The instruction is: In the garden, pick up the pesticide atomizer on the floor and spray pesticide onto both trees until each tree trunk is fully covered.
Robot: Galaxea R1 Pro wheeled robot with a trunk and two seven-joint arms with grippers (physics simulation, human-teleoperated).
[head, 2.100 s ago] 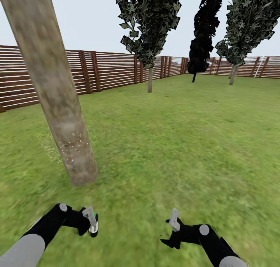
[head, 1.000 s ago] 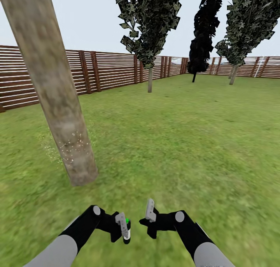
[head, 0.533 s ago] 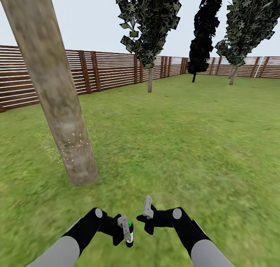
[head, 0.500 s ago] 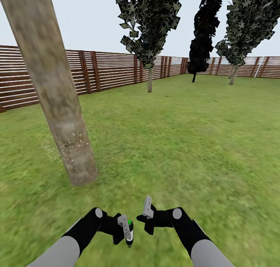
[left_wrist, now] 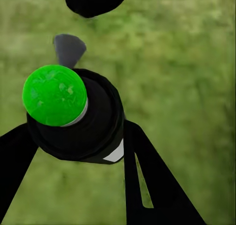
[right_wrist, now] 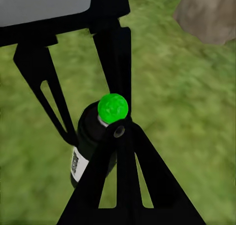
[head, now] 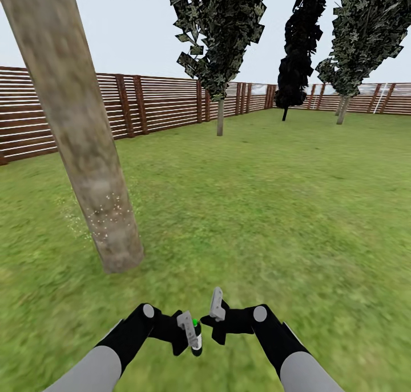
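Left wrist view | pesticide atomizer (left_wrist: 78,121) — dark bottle, green cap, pale label

The near tree trunk (head: 85,152) runs off the head view's top edge, its crown unseen. The spray bottle (head: 196,342) is small there, its label unreadable (the left fingers (head: 187,327) cover part of it). The grass (left_wrist: 187,62) below is blurred.

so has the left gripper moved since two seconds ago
Yes. Against the tree trunk, which sits unchanged in the head view, the left gripper with the spray bottle has swung toward the middle, close to the right gripper.
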